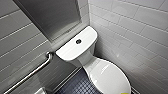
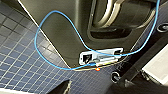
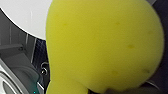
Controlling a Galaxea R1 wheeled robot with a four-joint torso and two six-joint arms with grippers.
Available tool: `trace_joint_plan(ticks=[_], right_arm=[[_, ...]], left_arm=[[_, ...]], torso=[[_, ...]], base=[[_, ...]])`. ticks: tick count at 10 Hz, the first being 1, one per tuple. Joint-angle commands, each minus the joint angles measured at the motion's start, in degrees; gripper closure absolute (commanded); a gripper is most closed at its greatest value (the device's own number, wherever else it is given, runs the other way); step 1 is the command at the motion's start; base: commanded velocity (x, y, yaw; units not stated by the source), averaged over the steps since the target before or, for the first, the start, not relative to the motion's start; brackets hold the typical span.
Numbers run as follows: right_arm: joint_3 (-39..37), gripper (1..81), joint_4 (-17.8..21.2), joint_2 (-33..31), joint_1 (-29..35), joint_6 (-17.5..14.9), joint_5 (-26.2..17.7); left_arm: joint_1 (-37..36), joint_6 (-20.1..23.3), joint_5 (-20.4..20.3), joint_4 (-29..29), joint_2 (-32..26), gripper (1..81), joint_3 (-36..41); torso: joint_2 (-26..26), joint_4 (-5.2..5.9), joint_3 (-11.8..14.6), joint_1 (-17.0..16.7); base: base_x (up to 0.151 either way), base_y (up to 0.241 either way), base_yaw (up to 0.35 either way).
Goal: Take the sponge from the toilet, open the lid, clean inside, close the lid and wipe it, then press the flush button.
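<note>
The white toilet (image 1: pixel 75 48) stands in a tiled corner with its tank against the wall. The flush button (image 1: pixel 78 41) sits in the middle of the flat tank cover. The oval lid (image 1: pixel 107 77) is down over the bowl. A sliver of the yellow sponge (image 1: pixel 125 93) shows at the lid's front end. In the right wrist view the sponge (image 3: pixel 105 45) looms very large and close, with the lid's white edge (image 3: pixel 25 17) behind it; my right gripper is shut on it. My left gripper hangs open over the dark tiled floor (image 2: pixel 20 65), holding nothing.
A steel grab bar (image 1: pixel 30 73) runs along the left wall below a brushed metal panel (image 1: pixel 50 17). White tiled walls close in on both sides of the toilet. Dark blue floor tiles (image 1: pixel 77 86) lie left of the bowl. A blue cable (image 2: pixel 50 25) loops across the robot's base.
</note>
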Motion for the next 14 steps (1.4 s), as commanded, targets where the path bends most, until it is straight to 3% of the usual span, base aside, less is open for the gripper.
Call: trace_joint_plan(ticks=[1,5,6,8,10,14], right_arm=[[1.9,81.1,0.2,-2.6,-3.0,0.2,-2.5],[0.2,81.1,-0.1,-2.0,-9.3,0.1,0.3],[-0.6,81.1,-0.8,-0.9,-11.0,0.1,0.4],[-3.3,81.1,-2.6,1.7,-14.4,0.1,1.9],[-9.8,81.1,-4.0,6.0,-18.9,0.0,5.8],[-27.0,81.1,-4.2,16.4,-27.0,-0.3,12.8]], left_arm=[[0.9,-0.1,5.4,-1.5,-1.1,1.0,0.5],[-2.3,-0.1,5.3,-3.7,-1.4,1.0,2.7],[-3.4,-0.1,5.4,-4.2,-1.7,1.0,4.7],[-4.7,-0.1,5.6,-4.4,-2.0,1.0,6.8],[-5.5,-0.1,5.4,-4.6,-1.8,1.0,6.8],[-6.6,-0.1,5.4,-7.2,-1.6,1.0,6.4]], torso=[[0.0,0.00,0.0,0.0],[0.0,0.00,0.0,0.0],[5.7,0.00,0.0,-3.7],[6.5,0.00,4.5,-4.2],[9.6,0.00,6.9,-6.1],[17.9,0.00,14.8,-11.6]], base=[[0.000,0.000,0.000],[0.000,0.000,0.000],[0.000,0.000,0.000],[0.000,0.000,0.000],[0.000,0.000,0.000],[0.000,0.000,0.000]])
